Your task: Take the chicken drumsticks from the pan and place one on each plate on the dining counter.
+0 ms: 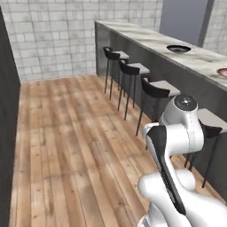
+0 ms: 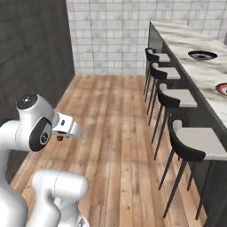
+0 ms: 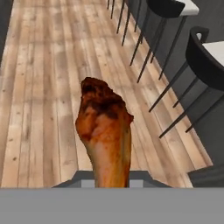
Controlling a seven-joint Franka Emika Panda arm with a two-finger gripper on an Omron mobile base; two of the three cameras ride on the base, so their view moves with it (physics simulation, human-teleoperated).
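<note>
An orange-brown chicken drumstick [image 3: 105, 135] is held upright above the wooden floor. Two dark-rimmed plates [image 1: 178, 48] [image 1: 223, 72] are set apart on the marble surface [image 1: 146, 37].

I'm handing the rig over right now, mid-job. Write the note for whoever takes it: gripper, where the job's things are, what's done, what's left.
Gripper: shut on a chicken drumstick, held over the wooden floor, beside the stools.
Dining counter: to the right of the base, behind the row of stools. Two plates on it: far plate looks empty; near plate is cut off at the frame edge, contents cannot be told.
Done: one drumstick picked up and carried toward the counter.
Left: place this drumstick on a plate, then see to the other plate.
</note>
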